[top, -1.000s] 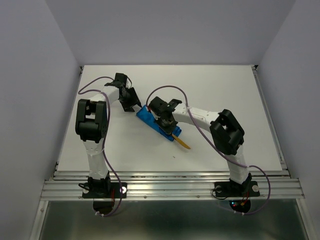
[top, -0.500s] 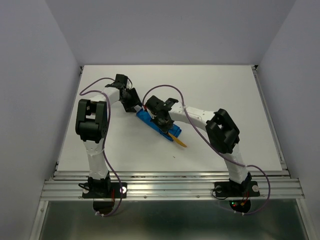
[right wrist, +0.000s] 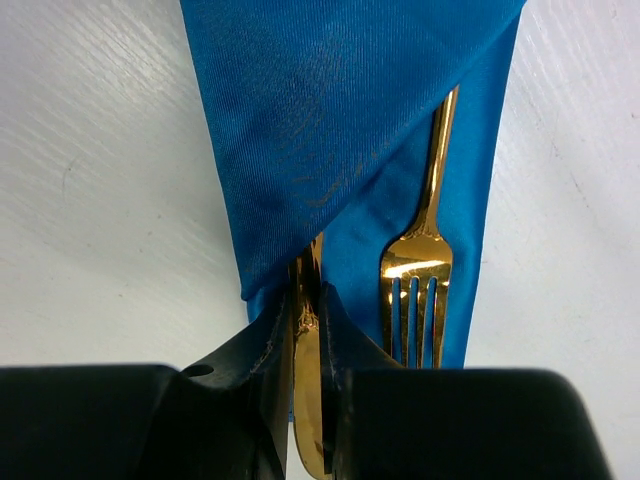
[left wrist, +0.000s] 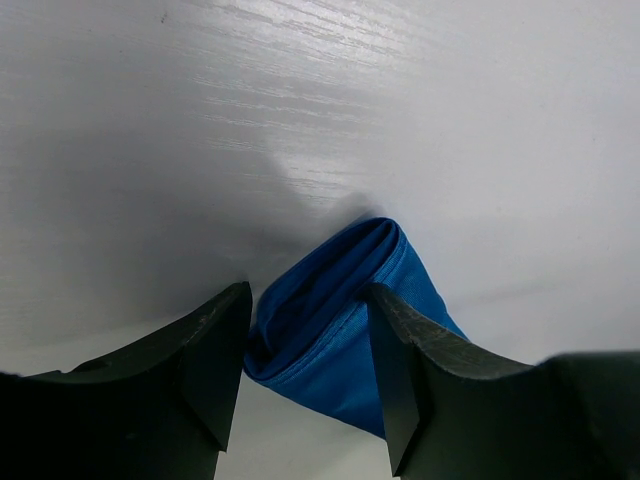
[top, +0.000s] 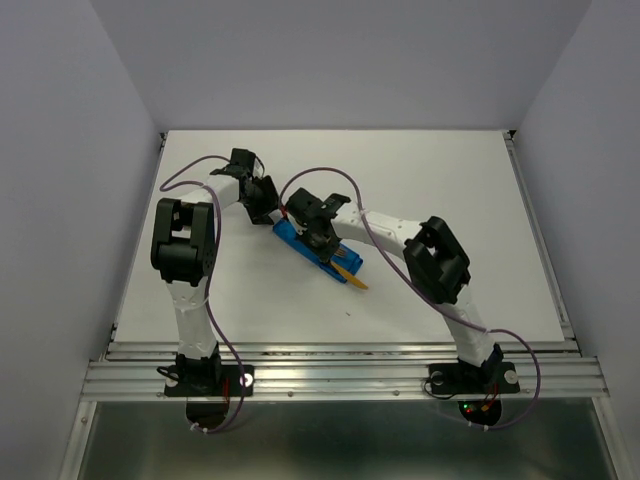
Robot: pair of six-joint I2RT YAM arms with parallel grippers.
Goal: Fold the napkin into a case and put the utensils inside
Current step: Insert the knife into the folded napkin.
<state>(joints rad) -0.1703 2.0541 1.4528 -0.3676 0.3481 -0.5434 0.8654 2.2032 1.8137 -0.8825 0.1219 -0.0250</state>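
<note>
The napkin is folded into a narrow bright blue case point(top: 300, 238) that lies slantwise at mid table. My left gripper point(top: 268, 214) is at its far end. There the jaws stand wide, one on each side of the bunched cloth point(left wrist: 335, 300), and both press against it. My right gripper point(right wrist: 308, 300) is shut on a golden utensil point(right wrist: 310, 410) whose front goes under the case's diagonal flap point(right wrist: 320, 120). A golden fork point(right wrist: 415, 275) lies in the case beside it, handle under the flap, tines toward me. A golden tip point(top: 356, 279) sticks out of the case's near end.
The white table point(top: 460, 200) ends in metal rails at the near edge point(top: 340, 372) and has grey walls around it. The right arm's purple cable loops above the case.
My right gripper has slid up and left along the case with the utensil. Less gold now sticks out at the case's near end. The left gripper has stayed put.
</note>
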